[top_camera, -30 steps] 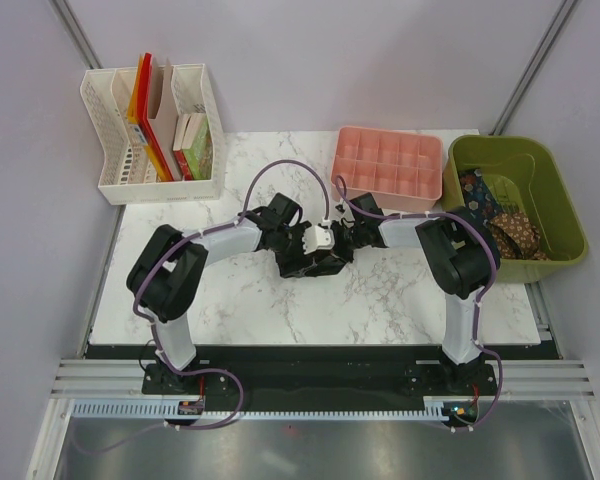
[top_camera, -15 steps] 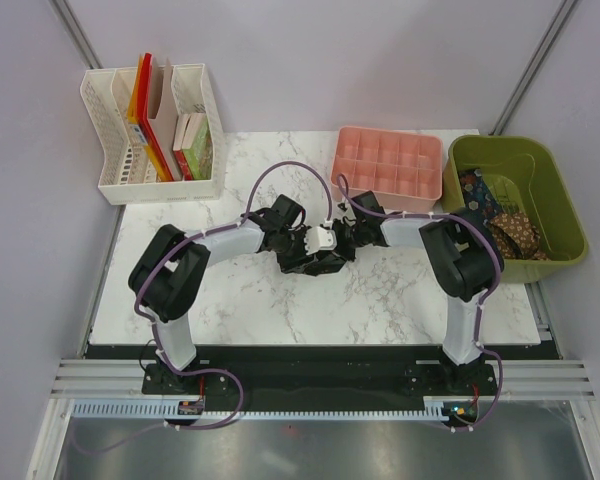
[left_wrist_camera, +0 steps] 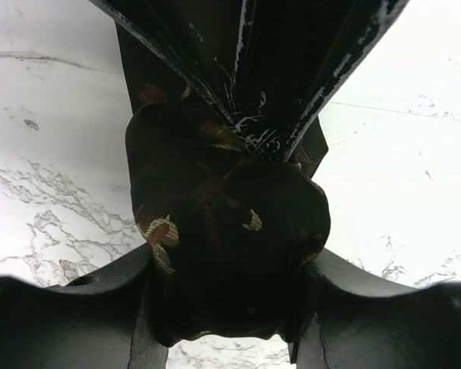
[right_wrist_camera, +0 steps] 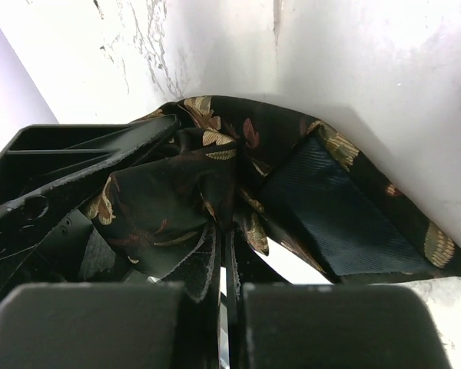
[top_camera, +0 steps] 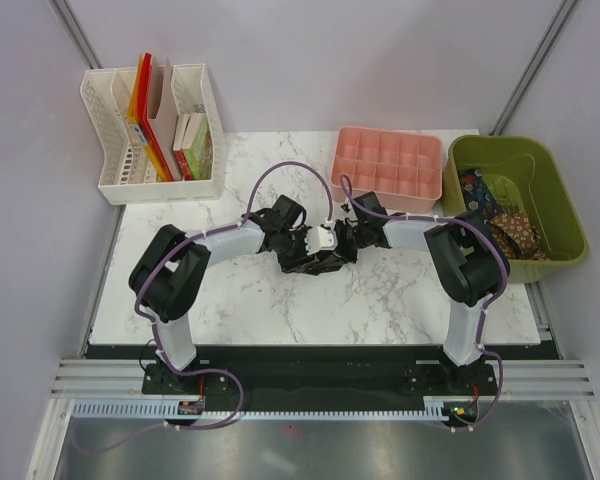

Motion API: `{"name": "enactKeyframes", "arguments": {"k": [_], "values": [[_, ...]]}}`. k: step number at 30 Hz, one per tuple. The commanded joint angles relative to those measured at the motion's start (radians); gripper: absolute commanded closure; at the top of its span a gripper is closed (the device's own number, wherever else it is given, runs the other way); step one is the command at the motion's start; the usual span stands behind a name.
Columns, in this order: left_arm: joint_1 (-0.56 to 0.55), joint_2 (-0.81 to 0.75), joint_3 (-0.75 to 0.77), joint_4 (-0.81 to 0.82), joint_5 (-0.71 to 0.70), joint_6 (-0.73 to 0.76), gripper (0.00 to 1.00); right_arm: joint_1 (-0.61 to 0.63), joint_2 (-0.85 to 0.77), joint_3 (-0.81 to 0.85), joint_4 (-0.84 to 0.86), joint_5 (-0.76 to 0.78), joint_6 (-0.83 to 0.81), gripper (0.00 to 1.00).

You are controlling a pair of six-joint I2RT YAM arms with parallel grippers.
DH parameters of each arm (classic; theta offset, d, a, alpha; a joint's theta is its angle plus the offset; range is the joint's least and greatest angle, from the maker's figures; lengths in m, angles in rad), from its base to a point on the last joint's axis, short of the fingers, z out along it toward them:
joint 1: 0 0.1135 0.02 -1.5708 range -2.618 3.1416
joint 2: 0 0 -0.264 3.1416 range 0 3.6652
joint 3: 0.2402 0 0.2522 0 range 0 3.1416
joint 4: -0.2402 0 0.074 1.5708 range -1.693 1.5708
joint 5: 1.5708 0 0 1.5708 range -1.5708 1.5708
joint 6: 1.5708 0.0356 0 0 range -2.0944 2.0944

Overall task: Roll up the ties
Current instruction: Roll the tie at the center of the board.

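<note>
The left hand is spread about as wide as the bunched tie. Its two fingers press against the bundle's sides, so the fabric is held between them. The right hand is closed almost to a slit and pinches a fold of the same tie. In the left wrist view its paired fingers come in from 12 o'clock onto the top of the bundle.

The tie is dark with gold-brown leaf figures and lies crumpled near the middle of the marble bench. In the right wrist view one flat end shows its plain lining toward 3 o'clock. Both hands meet over it, tip to tip.

In the top view a pink tray sits close at 1 o'clock of the hands. A green bin holding other ties stands at 3 o'clock by the bench's right edge, and a white rack stands well apart at 10 o'clock. Open marble runs from the hands toward 6 o'clock as far as the near edge, and toward 9 o'clock beneath the left arm.
</note>
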Motion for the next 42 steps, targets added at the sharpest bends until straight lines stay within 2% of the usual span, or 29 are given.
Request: {"name": "enactKeyframes", "arguments": {"k": [1, 9, 15, 24, 26, 32, 42], "values": [[0.008, 0.036, -0.01, -0.031, -0.064, -0.005, 0.49, -0.003, 0.006, -0.021, -0.081, 0.016, -0.046, 1.0], [0.014, -0.036, -0.01, -0.093, 0.018, 0.075, 0.41, -0.015, 0.143, 0.051, -0.081, 0.068, -0.12, 1.0], [0.027, -0.094, 0.029, -0.12, 0.061, 0.081, 0.28, -0.016, 0.16, 0.042, -0.09, 0.091, -0.127, 1.0], [0.031, -0.111, 0.047, -0.119, 0.087, 0.062, 0.23, -0.015, 0.158, 0.043, -0.092, 0.085, -0.127, 1.0], [0.03, -0.111, 0.055, -0.116, 0.101, 0.055, 0.24, -0.017, 0.16, 0.043, -0.095, 0.082, -0.124, 1.0], [0.018, -0.076, 0.134, -0.116, 0.142, 0.021, 0.36, -0.013, 0.164, 0.049, -0.09, 0.066, -0.121, 1.0], [-0.025, 0.053, 0.219, -0.114, 0.151, -0.053, 0.4, -0.003, 0.164, 0.04, -0.04, 0.006, -0.083, 1.0]]}}
